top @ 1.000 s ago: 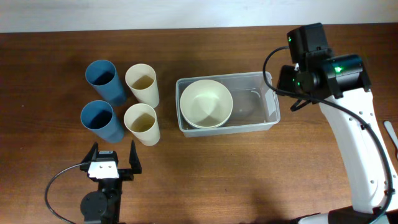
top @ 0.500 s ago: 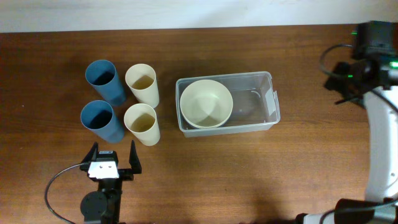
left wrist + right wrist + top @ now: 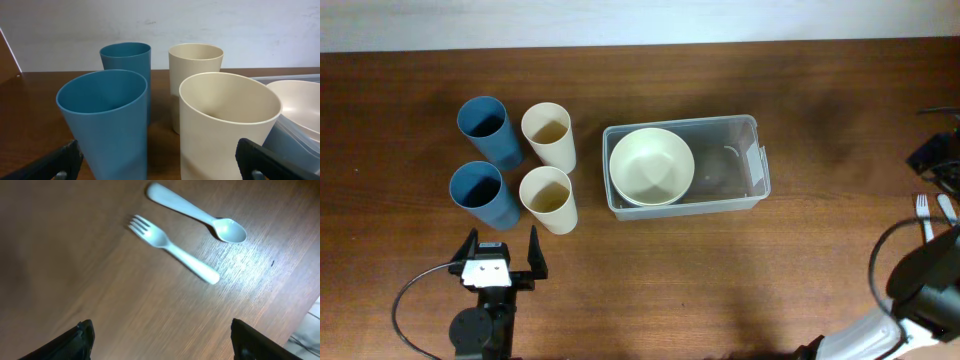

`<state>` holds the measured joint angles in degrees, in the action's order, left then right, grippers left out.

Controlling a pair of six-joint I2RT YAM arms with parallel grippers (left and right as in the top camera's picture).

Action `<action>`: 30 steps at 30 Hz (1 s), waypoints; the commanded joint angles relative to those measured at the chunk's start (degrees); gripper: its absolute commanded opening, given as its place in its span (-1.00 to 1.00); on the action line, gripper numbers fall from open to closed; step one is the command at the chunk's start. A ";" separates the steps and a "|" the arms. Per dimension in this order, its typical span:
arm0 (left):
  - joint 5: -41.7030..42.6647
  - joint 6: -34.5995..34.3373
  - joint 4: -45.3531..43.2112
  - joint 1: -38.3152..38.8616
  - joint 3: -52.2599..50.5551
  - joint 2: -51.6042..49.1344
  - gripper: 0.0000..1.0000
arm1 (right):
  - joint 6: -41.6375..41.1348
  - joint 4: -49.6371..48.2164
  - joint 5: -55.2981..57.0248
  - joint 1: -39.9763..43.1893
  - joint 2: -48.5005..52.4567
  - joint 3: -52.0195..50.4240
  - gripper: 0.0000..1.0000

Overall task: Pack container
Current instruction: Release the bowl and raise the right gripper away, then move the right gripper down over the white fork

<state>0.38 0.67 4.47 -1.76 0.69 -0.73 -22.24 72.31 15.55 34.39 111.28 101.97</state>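
**Overhead.** A second ago the right arm (image 3: 920,290) hung over the labelled short end of the container (image 3: 720,122). It has since swung off to the table's (image 3: 720,280) right edge, beside a fork (image 3: 923,212) and a spoon (image 3: 947,208). Nothing else has shifted. The container lies mid-table: clear plastic, rectangular, with rounded corners and a thick rim. A round, matte cream bowl (image 3: 652,166) fills its left half, and the white label (image 3: 757,168) is on its right end. To its left stand four smooth tapered cups, two blue (image 3: 483,130) (image 3: 480,193) and two cream (image 3: 549,135) (image 3: 548,198). The left gripper (image 3: 503,245) sits below them as before, its jaws spread wide and empty.

**Left wrist.** The left gripper's black fingers (image 3: 55,165) frame the four cups from far apart. The container's rim and the bowl show at the right edge.

**Right wrist.** The right gripper (image 3: 161,327) stands wide with nothing between its fingers (image 3: 82,340). It hangs over the brown wood grain — glossy under the light — near the pale plastic fork and spoon, which lie side by side and do not touch.
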 commanded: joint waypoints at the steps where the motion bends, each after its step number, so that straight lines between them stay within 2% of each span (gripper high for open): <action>1: -0.20 1.07 0.28 -0.33 -0.20 0.33 1.00 | 5.53 -0.90 -0.42 2.12 3.26 -0.52 0.63; 11: -0.20 1.07 0.28 -0.33 -0.20 0.33 0.99 | 14.47 -4.24 0.33 5.35 7.10 -0.55 0.72; 30: -0.20 1.07 0.28 -0.33 -0.20 0.33 1.00 | 15.39 -4.28 0.00 8.83 14.23 -1.88 0.72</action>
<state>0.38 0.67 4.47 -1.76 0.69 -0.73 -7.22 68.18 14.98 42.94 124.07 101.56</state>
